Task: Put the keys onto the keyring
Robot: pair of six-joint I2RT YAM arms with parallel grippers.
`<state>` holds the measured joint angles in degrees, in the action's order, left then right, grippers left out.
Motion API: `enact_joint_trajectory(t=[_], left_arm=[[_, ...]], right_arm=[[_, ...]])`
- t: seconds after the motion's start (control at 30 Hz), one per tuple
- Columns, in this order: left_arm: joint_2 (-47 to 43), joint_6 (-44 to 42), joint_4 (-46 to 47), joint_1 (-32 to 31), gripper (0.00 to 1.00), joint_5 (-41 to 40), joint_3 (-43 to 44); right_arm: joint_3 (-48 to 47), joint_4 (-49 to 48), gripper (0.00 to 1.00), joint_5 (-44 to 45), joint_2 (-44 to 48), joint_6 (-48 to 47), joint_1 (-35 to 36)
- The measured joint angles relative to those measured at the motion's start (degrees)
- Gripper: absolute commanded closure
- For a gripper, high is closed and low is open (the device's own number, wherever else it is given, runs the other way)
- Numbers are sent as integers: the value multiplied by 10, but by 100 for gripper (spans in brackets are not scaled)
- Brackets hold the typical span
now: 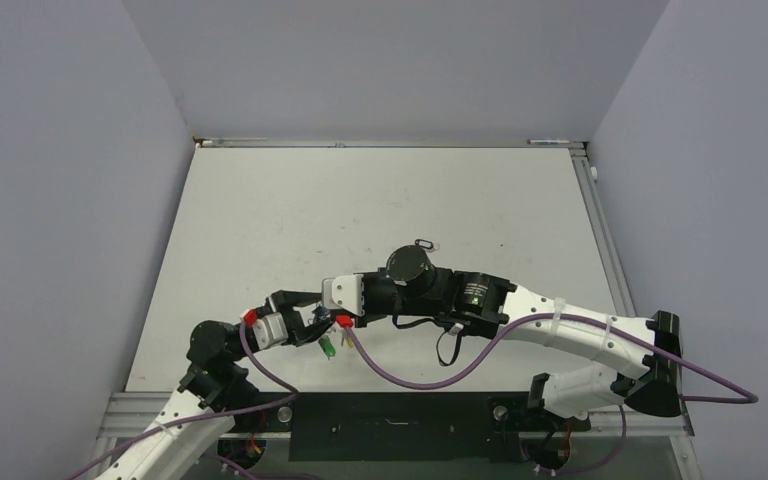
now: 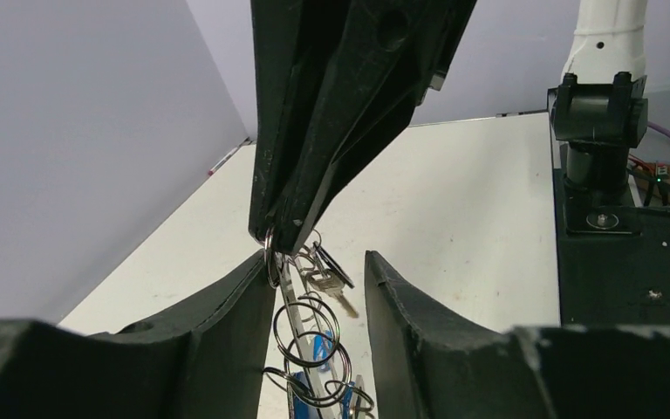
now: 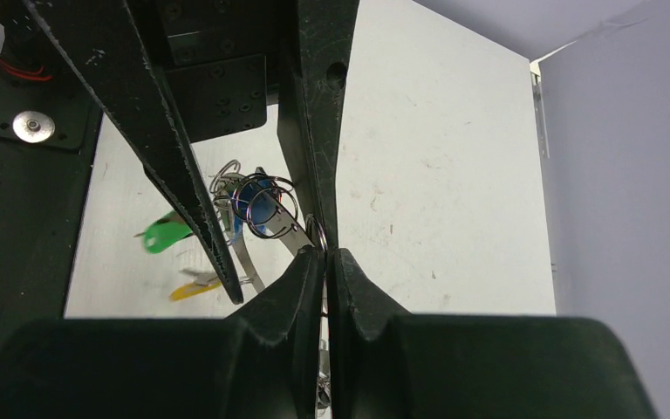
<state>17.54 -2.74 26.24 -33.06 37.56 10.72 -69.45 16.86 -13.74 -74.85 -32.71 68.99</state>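
The keyring (image 2: 290, 301) shows edge-on as a flat grey band, hung with wire loops and blue keys (image 2: 318, 347). My right gripper (image 2: 275, 237) comes down from above and is shut on the ring's top rim. A black-headed key (image 2: 336, 266) hangs just below its tips. My left gripper (image 2: 314, 262) is open, with the ring against its left finger (image 2: 227, 323). In the right wrist view my right gripper (image 3: 324, 253) pinches the band (image 3: 295, 230). A blue key (image 3: 260, 209), a green key (image 3: 164, 234) and a yellow key (image 3: 194, 286) hang there. Both grippers meet near the front left (image 1: 322, 318).
A small black key (image 1: 424, 243) lies alone on the white table behind the right wrist. The green key (image 1: 328, 348) and yellow key (image 1: 347, 340) dangle near the table's front edge (image 1: 260, 388). Grey walls close in left, right and back. A purple cable (image 1: 410, 375) loops in front.
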Motion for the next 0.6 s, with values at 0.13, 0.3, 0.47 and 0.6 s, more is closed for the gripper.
enact_joint_trajectory(t=[0.13, 0.3, 0.47, 0.6], left_arm=[[-9, -25, -32, -1, 61, 8, 6], [-17, -53, -115, -2, 62, 9, 52], [-17, -65, -162, -3, 69, 11, 92], [-12, -73, -189, -6, 74, 17, 119]], right_arm=[[0, 6, 95, 0, 0, 3, 0], [0, 13, 95, 8, 1, 4, -2], [0, 19, 95, 9, 4, 8, -4], [0, 31, 95, 15, 4, 11, -5]])
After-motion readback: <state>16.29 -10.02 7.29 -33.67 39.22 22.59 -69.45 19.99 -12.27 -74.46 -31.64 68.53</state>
